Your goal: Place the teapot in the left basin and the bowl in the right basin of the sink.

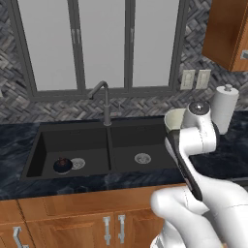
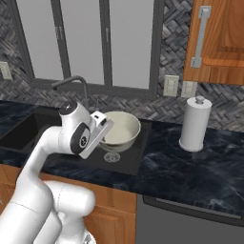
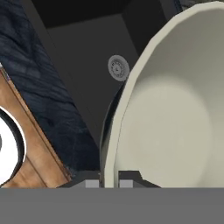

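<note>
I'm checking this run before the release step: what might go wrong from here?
1. The tool pinches only the bowl's thin rim, so the tilted bowl may slip or swing.
2. It hangs above the right basin; released from here, it could land hard or tip against the wall.

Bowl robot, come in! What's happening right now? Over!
Gripper shut on bowl rim, bowl tilted above right basin. Teapot sits in left basin. Nothing in the way below.
</note>
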Robot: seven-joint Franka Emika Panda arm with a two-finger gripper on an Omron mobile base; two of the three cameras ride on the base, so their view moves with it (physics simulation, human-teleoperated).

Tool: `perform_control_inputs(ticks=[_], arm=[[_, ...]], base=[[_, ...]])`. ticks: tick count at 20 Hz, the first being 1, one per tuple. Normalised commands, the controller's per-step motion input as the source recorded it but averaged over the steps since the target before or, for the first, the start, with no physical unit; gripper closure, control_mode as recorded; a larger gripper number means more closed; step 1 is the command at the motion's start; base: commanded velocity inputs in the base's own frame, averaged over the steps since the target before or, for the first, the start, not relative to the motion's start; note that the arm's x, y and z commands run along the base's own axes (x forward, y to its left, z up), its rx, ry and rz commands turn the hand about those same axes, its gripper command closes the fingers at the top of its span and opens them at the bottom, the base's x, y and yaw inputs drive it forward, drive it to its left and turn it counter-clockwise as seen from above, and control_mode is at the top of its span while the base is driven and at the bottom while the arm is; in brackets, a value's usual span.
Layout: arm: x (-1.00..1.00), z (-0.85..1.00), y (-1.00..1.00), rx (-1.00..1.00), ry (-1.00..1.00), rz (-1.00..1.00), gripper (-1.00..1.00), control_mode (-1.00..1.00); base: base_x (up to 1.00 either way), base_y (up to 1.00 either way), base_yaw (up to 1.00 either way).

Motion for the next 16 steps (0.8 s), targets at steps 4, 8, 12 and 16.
perform_control_inputs(ticks=[4, 8, 12, 16], arm=[[0.28, 0.00, 0.26, 0.06, 0.04, 0.00, 1.00, -1.00], [0.25, 0.00, 0.27, 0.08, 0.01, 0.00, 1.00, -1.00], [0.32, -0.01, 0.21, 0.08, 0.00, 0.00, 1.00, -1.00], [0.28, -0.07, 0.20, 0.08, 0.02, -0.04, 1.00, -1.00]], base=[[0.00, 0.00, 0.00], [0.00, 0.00, 0.00], [0.00, 0.00, 0.00], [0.00, 0.00, 0.00]])
